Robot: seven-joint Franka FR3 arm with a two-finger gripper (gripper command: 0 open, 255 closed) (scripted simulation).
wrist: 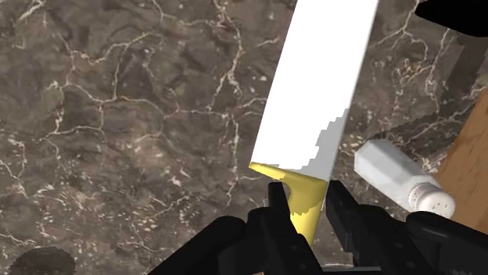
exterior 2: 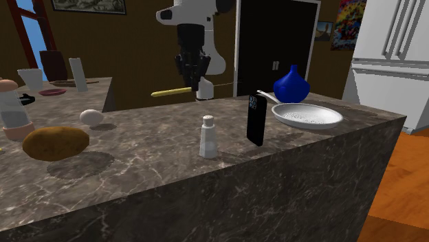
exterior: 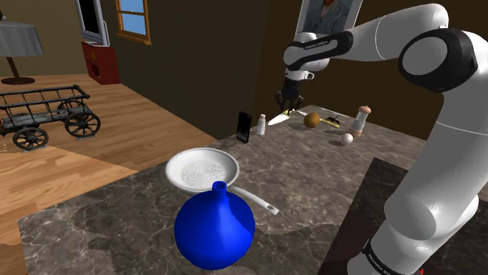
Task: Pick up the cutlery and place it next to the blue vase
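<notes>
Slippage is the chief hazard. The knife (wrist: 317,86) is clamped in the end effector (wrist: 306,199) at the top of its yellow handle, just where the white blade begins, and is held in the air above the table (exterior: 117,226), well apart from the blue vase (exterior: 215,230). Because the long blade juts out to one side of a narrow hold, the knife could be twisted or shed in transit. A black phone (exterior: 244,126) and a white shaker (exterior: 262,125) stand upright near the likely path and could be toppled if the carry is kept low. The white strainer pan (exterior: 202,168) lies just beside the vase, so the blade could be set onto its rim or handle unless bare stone is chosen.
</notes>
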